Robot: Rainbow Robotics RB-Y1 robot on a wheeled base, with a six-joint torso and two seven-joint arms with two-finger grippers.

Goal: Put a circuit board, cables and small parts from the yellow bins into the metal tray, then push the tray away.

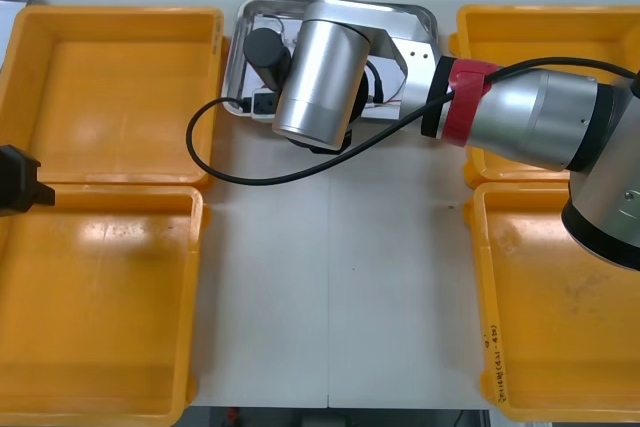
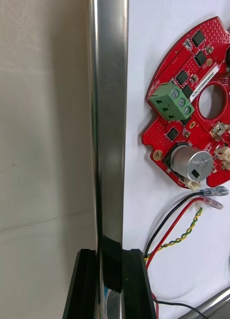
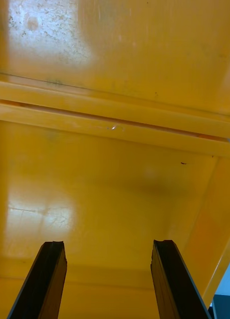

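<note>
The metal tray (image 1: 425,17) stands at the table's far middle, white inside. My right arm reaches across it, its wrist covering the tray's middle. In the right wrist view my right gripper (image 2: 111,269) is shut on the tray's near rim (image 2: 109,124), one finger on each side of it. Inside lie a round red circuit board (image 2: 194,104) and a red and yellow cable (image 2: 174,219) with a black lead. My left gripper (image 3: 109,264) is open, parked over the left yellow bins (image 3: 115,164), at the table's left edge (image 1: 15,182).
Two yellow bins (image 1: 120,97) (image 1: 100,307) stand at the left and two (image 1: 540,32) (image 1: 560,347) at the right, their floors bare. A black cable (image 1: 200,147) from my right wrist loops over the table in front of the tray.
</note>
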